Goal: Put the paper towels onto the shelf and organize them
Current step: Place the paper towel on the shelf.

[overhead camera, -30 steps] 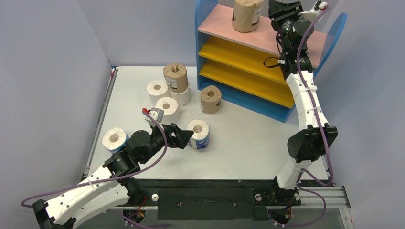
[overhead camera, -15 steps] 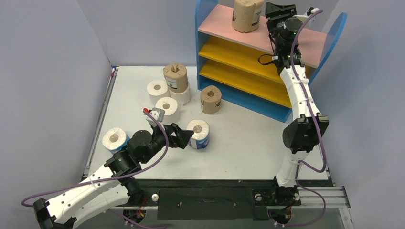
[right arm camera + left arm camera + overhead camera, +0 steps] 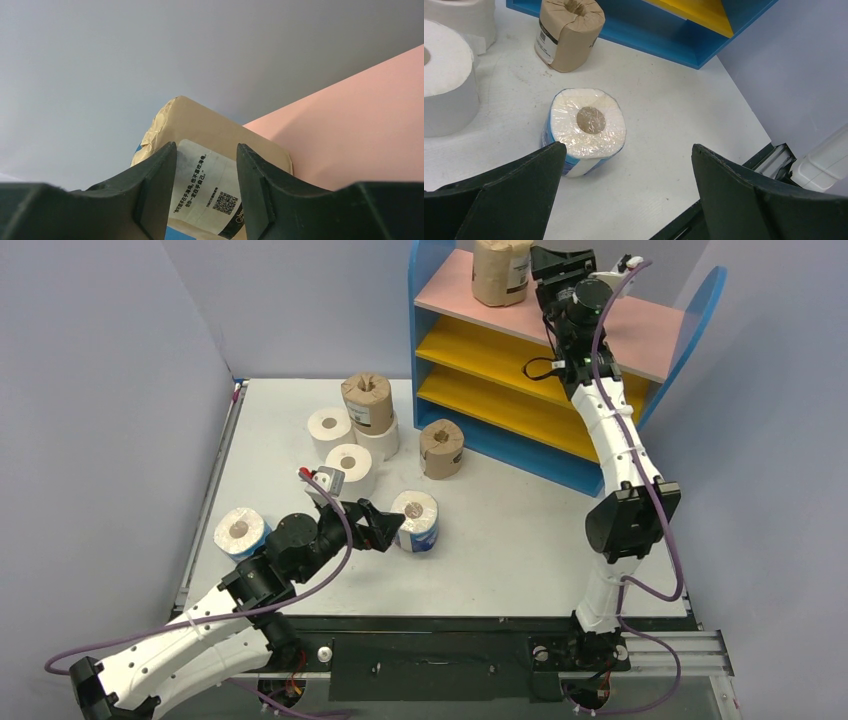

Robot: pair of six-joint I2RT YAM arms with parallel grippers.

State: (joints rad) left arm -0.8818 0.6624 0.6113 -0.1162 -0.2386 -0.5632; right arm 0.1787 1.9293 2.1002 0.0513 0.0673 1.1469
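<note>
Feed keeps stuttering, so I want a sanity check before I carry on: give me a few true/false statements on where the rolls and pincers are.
1. A brown roll stands on the pink board. True.
2. The left pincer grips the blue roll. False: it is open, and the roll lies ahead of its fingers, ungripped.
3. A second brown roll sits on top of a white roll. True.
4. The right pincer hangs low, near the left pincer. False: it is up at the pink board, beside the brown roll.
</note>
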